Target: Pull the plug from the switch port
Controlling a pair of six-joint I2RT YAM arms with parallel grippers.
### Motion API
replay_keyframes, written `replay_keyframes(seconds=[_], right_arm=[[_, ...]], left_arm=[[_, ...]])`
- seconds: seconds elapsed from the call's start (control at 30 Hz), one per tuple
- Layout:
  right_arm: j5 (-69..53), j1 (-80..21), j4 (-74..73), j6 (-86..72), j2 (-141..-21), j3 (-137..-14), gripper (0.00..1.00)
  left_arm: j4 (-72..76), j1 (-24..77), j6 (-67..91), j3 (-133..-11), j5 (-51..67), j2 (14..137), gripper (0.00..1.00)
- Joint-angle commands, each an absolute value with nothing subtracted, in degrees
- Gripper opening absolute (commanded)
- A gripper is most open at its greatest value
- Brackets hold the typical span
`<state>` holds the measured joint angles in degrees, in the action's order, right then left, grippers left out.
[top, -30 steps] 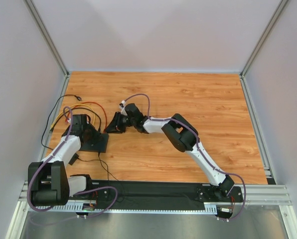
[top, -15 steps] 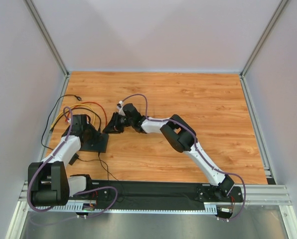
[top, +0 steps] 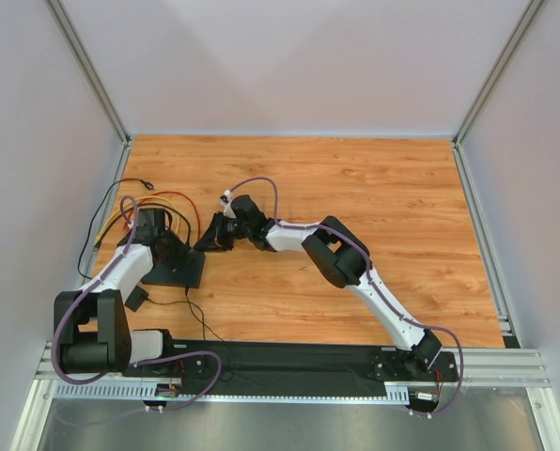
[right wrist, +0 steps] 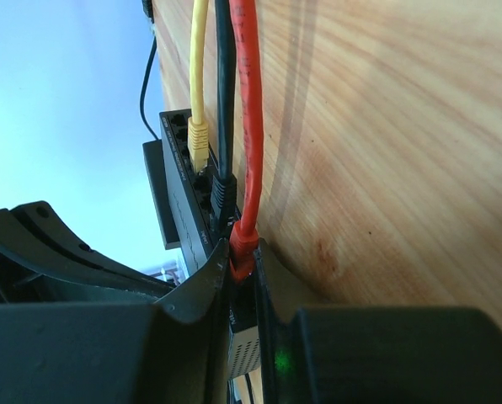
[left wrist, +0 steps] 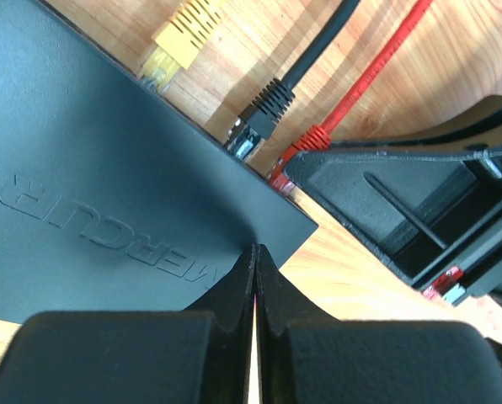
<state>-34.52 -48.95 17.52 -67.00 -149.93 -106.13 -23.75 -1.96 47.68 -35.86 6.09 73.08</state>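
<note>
Right jaws, nearer, around red plug [right wrist: 242,241].

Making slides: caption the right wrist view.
Right gripper pinches the red plug in the switch; black plug and yellow plug alongside.

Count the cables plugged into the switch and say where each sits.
4, three along one edge of the flat matte-black switch: a yellow network cable at one end, a black network cable in the middle, a red network cable held by the right tool; a thin black power cable in the opposite edge. More may be hidden.
</note>
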Motion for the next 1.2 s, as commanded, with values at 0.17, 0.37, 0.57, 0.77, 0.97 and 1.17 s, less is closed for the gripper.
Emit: replay_keyframes(seconds=[0.17,0.37,0.57,0.77,0.97,1.17], right_arm=[[-29.88,-49.22,25.20,-72.92,-152.31,-106.08,0.00],[-27.34,-48.69,25.58,-74.88,-150.65,-105.38,0.00],[-27.16,-48.51,15.14,-69.89,-151.17,-111.79,0.00],[-22.77,-48.78,8.71,-61.71,-148.63,-112.50,0.00],[-20.30,-48.69,10.80,-60.89,-148.09,-112.49,0.00],[-26.19,-48.08,17.24,-69.36,-154.33,-116.98,0.00]], left_arm=[[-35.68,-1.93,46.67,-34.54,-2.02,78.83,0.00],[-35.77,-1.93,46.41,-34.19,-2.90,79.63,0.00],[-36.39,-1.93,45.88,-34.37,-4.22,79.89,0.00],[-36.65,-2.02,45.97,-33.49,-6.85,80.33,0.00],[-36.91,-1.93,45.79,-33.75,-6.86,80.68,0.00],[-36.91,-1.93,45.79,-33.75,-7.03,80.95,0.00]])
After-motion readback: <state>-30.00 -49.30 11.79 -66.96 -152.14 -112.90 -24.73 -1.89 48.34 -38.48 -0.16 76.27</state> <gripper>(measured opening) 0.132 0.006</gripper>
